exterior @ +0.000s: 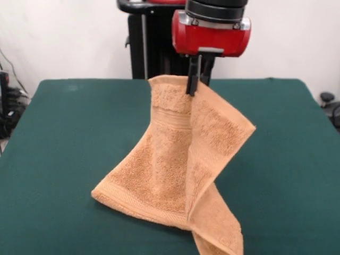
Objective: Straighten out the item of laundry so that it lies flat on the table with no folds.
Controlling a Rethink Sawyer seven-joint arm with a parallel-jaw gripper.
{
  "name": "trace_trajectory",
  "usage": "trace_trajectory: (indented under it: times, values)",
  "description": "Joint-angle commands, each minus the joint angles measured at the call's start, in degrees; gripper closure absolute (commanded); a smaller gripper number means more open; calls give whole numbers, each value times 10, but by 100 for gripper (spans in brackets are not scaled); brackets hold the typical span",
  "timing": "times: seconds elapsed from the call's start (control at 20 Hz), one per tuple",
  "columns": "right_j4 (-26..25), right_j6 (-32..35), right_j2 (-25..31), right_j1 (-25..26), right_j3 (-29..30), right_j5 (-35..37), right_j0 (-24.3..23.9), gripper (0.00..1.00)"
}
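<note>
One gripper [193, 87] pinches the towel [175, 170] up off the table [64, 149]

The tabletop [58, 159] is covered in dark green felt-like cloth and fills most of the frame. The orange-tan towel [159, 175] rests on it only by its lower portion, at lower centre; the remainder is raised above the surface.

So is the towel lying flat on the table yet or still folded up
Not flat. The hand pinches the towel by its top edge, holding it up draped with a vertical fold; only its lower edge rests on the table.
</note>
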Motion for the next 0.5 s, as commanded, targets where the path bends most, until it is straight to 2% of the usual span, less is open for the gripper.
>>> trace_trajectory:
  times: [0.05,0.15,0.5]
  values:
    - [25,143,20,-12,161,-32,46,100]
    - [41,154,19,-10,186,-23,44,100]
    - [46,105,54,7,255,-111,11,100]
